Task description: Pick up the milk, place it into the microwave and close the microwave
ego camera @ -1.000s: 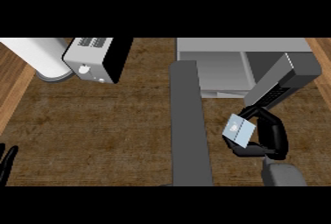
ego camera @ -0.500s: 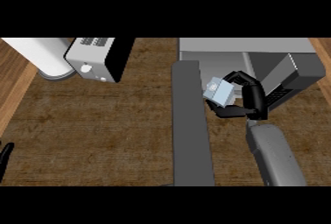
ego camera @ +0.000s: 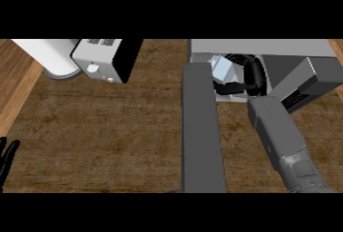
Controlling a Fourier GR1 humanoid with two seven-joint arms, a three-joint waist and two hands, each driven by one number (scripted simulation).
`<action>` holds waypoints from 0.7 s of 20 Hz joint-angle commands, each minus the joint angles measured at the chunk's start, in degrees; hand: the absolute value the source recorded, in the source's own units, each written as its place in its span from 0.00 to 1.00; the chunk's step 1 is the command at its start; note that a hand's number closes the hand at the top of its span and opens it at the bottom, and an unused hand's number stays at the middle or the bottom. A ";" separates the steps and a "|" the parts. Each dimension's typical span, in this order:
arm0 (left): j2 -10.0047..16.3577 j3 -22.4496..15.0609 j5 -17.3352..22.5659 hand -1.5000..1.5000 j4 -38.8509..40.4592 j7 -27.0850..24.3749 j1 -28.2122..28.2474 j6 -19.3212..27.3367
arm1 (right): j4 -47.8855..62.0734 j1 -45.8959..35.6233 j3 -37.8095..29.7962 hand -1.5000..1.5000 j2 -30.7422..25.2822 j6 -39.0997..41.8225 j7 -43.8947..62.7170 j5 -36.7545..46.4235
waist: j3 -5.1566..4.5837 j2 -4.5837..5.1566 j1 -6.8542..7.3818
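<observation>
Right hand [ego camera: 245, 77] advanced, fingers curled round milk carton [ego camera: 221, 68], now inside microwave [ego camera: 268, 46] — placing step; next: release, withdraw, swing door [ego camera: 201, 136] shut.

A dark brown counter [ego camera: 100, 136] with a coarse wood grain is seen from steeply above, and most of the view is filled by it. Along its left edge a strip of lighter, reddish wood [ego camera: 15, 90] is shown running at a slant, and a small patch of the same lighter wood [ego camera: 337, 49] is seen at the far right corner. At the counter's far left corner a white cylinder [ego camera: 48, 54] is stood upright on a grey base. Just beside it, to its right, a toaster [ego camera: 99, 59] is set, with a pale front and a black side. The surface is evenly lit.
</observation>
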 commanded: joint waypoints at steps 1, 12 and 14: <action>1.21 -0.31 1.20 0.00 -1.25 2.50 -2.46 0.56 | 10.15 -5.83 -2.08 1.00 -1.87 -2.49 -4.23 1.20 | 0.06 0.47 0.93; -0.68 -2.94 -2.08 0.00 0.39 -0.69 -3.13 -1.05 | 18.86 -13.22 -3.09 1.00 -6.49 -9.25 -5.21 3.97 | 0.12 1.95 4.12; -0.87 -4.23 -2.08 0.00 -0.76 0.68 -3.98 -0.55 | 19.86 -15.49 -3.22 1.00 -7.00 -10.86 -3.19 4.28 | 0.17 2.17 4.75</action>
